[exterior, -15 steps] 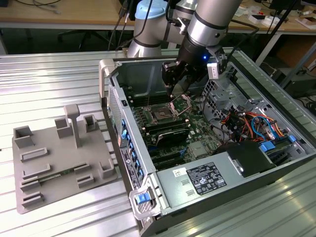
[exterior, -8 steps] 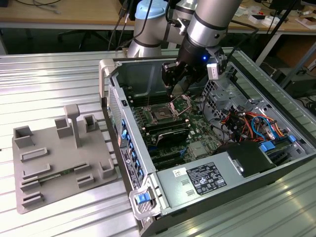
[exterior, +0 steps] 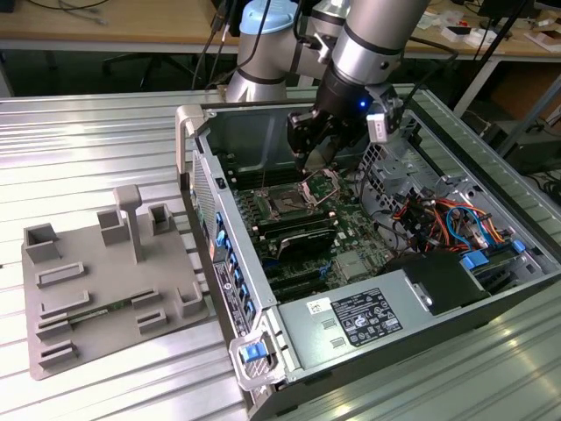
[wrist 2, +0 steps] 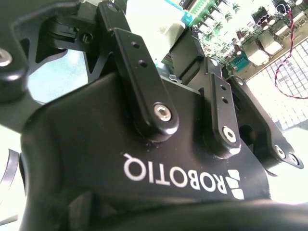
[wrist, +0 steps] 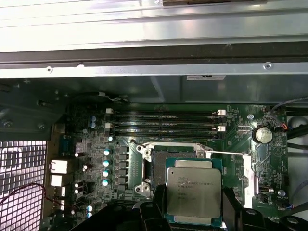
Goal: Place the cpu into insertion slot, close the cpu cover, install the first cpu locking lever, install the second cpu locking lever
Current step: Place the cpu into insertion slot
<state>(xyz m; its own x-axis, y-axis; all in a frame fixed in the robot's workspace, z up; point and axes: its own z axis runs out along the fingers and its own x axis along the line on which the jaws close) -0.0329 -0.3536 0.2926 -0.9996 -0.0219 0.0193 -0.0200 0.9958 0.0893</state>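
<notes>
In the first wrist view the cpu (wrist: 194, 191), a flat square chip with a silver-grey top, sits between my two dark fingers (wrist: 157, 204), so my gripper (wrist: 194, 211) is shut on it. Behind the chip lies the insertion slot (wrist: 158, 168), a dark square socket partly covered by the chip. The chip hangs above the slot and slightly off to one side. In the exterior view my gripper (exterior: 311, 162) hovers inside the open computer case, just above the insertion slot (exterior: 285, 203). The cpu cover (exterior: 322, 184) stands tilted up beside the slot. A thin locking lever (wrist: 226, 153) runs past the socket.
Long black memory slots (wrist: 163, 122) lie beside the socket on the green board (wrist: 91, 144). The case wall (exterior: 197, 167) rises at the exterior view's left of the board. Coloured cables (exterior: 438, 219) and a power supply (exterior: 359, 316) crowd the case. A grey fixture plate (exterior: 96, 281) lies outside.
</notes>
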